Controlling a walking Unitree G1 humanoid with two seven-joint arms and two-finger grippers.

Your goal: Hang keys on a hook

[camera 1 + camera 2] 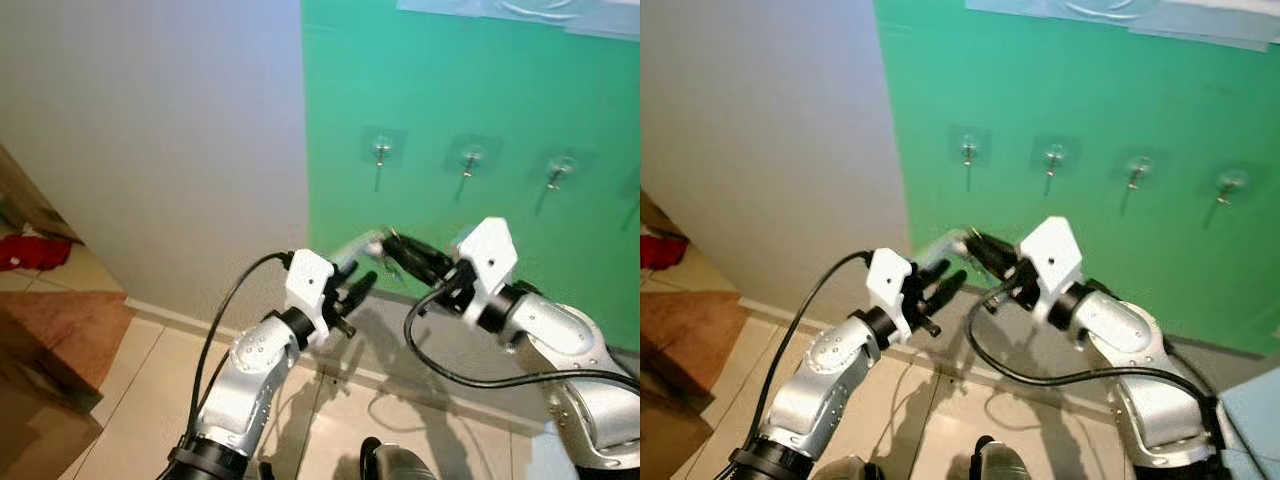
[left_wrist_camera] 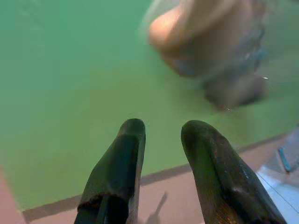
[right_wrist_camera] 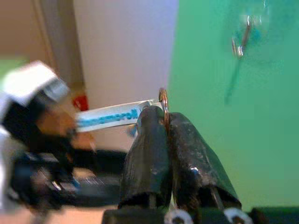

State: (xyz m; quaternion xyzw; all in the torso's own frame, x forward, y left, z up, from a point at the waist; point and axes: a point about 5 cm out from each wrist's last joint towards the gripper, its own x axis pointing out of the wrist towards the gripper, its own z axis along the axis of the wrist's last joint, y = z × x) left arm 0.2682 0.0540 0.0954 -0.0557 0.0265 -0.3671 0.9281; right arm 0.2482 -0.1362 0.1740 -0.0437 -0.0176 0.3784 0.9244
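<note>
At centre frame my left gripper [image 1: 352, 282] hangs open and empty, while just right my right gripper [image 3: 164, 122] pinches the key ring [image 3: 163, 100], tag [image 3: 112, 118] trailing leftward, the nearest hook [image 1: 381, 152] directly above it.

Green wall panel [image 1: 450, 90], pale grey wall [image 1: 170, 130], tiled floor [image 1: 150, 400], red cloth [image 1: 30, 250], brown rug [image 1: 60, 335]

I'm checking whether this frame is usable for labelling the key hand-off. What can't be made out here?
- Keys: the right gripper is shut on a thin metal key ring with a white, blue-lettered tag; any keys are hidden behind its fingers.
- Tag lettering: blurred in the right wrist view.
- Fourth metal wall hook: cut off by the left eye view's edge.
- Left gripper, open: blurred shape beyond it, unidentifiable.
</note>
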